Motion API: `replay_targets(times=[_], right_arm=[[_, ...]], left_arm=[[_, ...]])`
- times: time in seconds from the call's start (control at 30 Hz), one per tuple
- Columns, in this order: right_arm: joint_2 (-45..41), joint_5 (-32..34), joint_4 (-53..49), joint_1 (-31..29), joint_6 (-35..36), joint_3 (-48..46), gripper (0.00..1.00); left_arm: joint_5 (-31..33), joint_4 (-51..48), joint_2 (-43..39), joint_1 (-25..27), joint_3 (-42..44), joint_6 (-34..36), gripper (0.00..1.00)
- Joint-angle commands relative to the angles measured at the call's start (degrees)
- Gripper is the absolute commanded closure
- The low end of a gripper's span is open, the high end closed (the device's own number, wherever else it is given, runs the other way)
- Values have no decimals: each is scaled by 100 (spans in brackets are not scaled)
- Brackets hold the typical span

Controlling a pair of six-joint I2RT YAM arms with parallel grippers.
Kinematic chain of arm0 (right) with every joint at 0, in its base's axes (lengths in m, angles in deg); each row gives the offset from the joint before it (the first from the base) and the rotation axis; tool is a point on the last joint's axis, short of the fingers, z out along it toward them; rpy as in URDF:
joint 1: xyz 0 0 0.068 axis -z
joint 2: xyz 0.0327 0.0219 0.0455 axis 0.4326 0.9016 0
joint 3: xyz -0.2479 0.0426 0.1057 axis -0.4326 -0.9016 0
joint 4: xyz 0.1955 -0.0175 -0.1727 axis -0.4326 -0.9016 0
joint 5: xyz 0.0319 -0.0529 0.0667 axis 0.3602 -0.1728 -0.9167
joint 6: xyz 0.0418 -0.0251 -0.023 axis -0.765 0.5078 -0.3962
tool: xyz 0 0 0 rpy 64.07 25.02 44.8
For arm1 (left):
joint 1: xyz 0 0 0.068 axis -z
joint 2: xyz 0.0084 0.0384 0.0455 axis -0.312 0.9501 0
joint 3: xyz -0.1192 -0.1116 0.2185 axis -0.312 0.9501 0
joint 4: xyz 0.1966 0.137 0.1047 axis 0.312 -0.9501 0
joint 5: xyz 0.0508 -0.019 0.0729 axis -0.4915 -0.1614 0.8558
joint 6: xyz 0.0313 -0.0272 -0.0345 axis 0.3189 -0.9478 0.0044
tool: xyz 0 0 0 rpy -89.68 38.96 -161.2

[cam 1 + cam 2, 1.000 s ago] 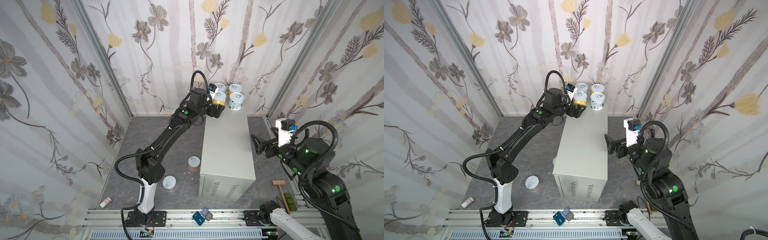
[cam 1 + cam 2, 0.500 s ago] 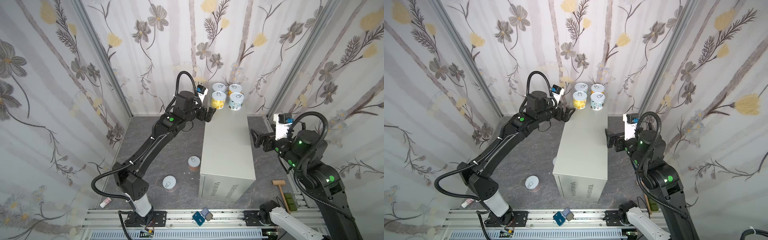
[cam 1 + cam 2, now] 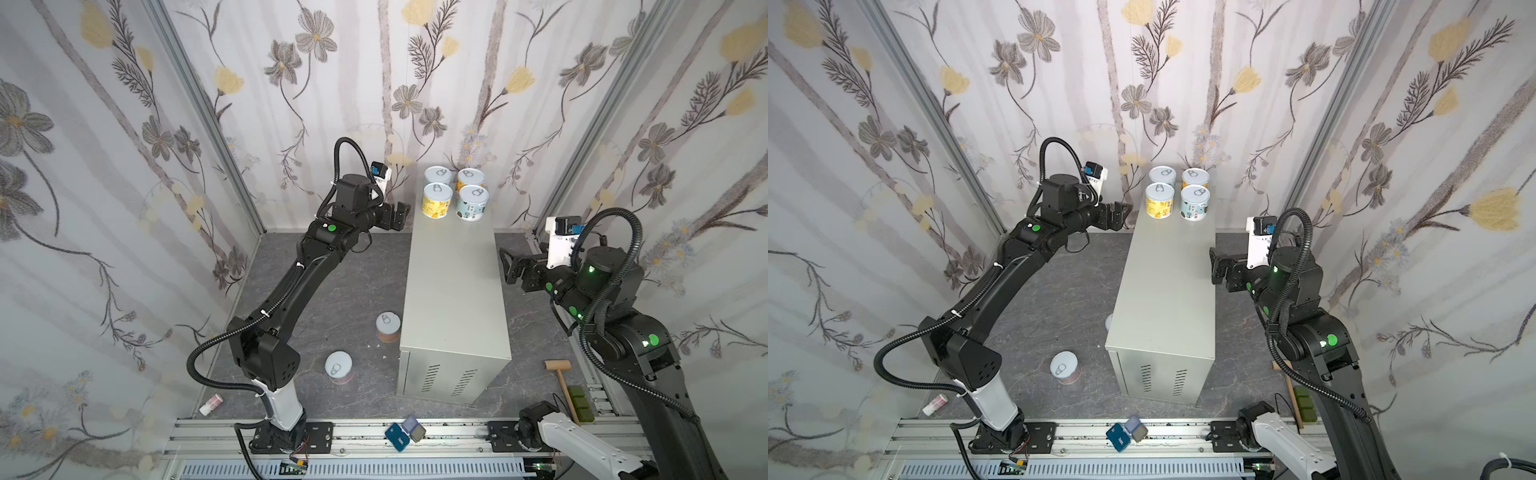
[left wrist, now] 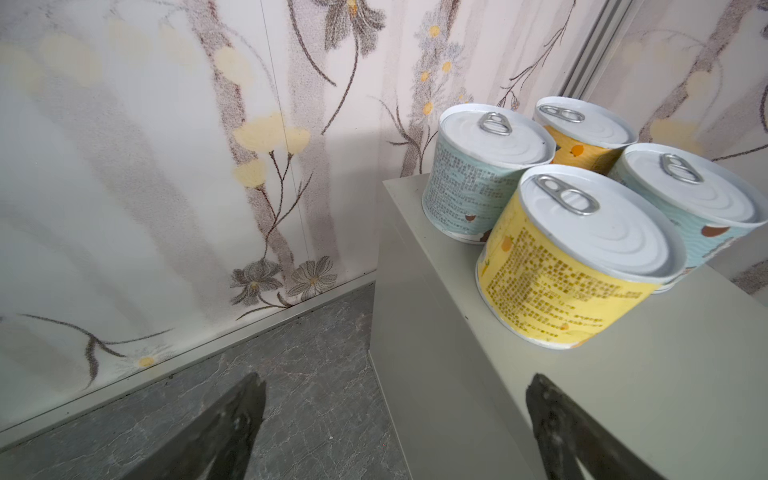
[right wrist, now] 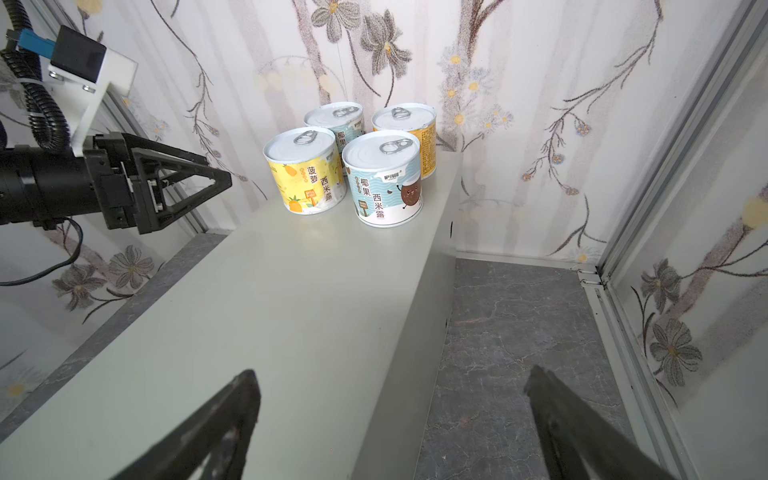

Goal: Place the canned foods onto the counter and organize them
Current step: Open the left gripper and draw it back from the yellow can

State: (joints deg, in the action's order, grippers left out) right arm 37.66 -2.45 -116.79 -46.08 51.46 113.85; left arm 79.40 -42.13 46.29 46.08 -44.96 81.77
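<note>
My left jaws and right jaws gape wide, empty. Four short silver-lidded cans [image 3: 437, 201] stand at the far end of the tall grey metal table [image 3: 453, 282]. A salmon-labelled round can [image 3: 388, 328] and a pink-labelled round can [image 3: 338, 368] stand on the dark marbled floor [image 3: 349, 291]. The salmon one sits just beside the table's left wall, so I could clip that wall and topple it.

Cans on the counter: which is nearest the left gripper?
The yellow can, the only yellow label, at the group's corner facing the left gripper.
</note>
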Motion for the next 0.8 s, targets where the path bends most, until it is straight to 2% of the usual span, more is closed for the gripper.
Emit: replay_targets(times=[0.0,0.4,0.77], right_arm=[[-36,17,101,13,-144,5,0],[-187,131,85,56,-155,-213,0],[-254,96,102,160,-146,-297,0]], left_arm=[[-234,114,198,-35,-209,-27,0],[-402,-204,1022,-70,-1161,-104,0],[-596,-316,1287,-48,-1567,-212,0]])
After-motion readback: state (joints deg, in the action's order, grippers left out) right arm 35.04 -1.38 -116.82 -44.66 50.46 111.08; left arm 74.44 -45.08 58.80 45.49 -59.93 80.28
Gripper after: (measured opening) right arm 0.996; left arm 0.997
